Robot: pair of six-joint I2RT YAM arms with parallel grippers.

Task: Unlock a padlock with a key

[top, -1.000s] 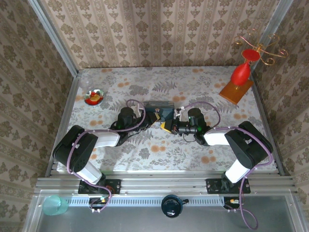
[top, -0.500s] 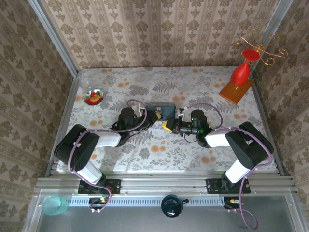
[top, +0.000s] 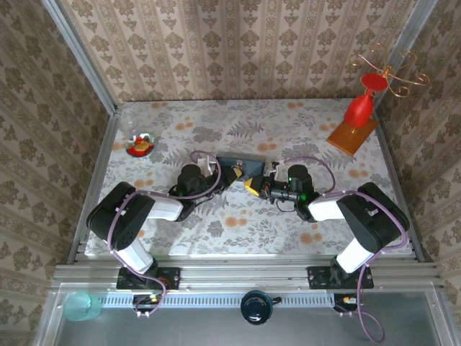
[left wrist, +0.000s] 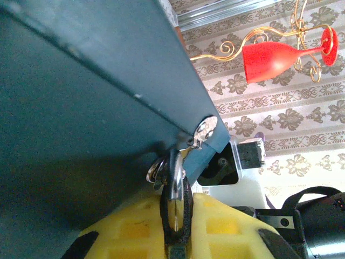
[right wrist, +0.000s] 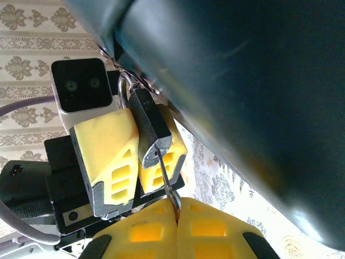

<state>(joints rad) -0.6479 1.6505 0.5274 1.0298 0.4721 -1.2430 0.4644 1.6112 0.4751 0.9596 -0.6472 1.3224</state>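
The tiny dark padlock [right wrist: 146, 121] hangs by its silvery shackle from the hasp of a blue tin box [top: 241, 164]. My left gripper [left wrist: 177, 200] is shut on the padlock [left wrist: 173, 183], its yellow fingers [right wrist: 105, 145] on both sides of the body. My right gripper [right wrist: 177, 216] is shut on the key [right wrist: 167, 181], whose thin blade is in the keyhole at the padlock's lower end. In the top view both grippers meet in front of the box, the left gripper [top: 232, 175] just left of the right gripper [top: 252, 185].
A red goblet with gold wire [top: 360, 108] stands on an orange base at the back right. A small red-and-white dish [top: 140, 144] lies at the back left. Wallpapered walls close in the floral table [top: 238, 223] on three sides.
My left gripper's jaws have closed a little tighter on the padlock. The right arm has shifted slightly right and back, and the box has turned a little.
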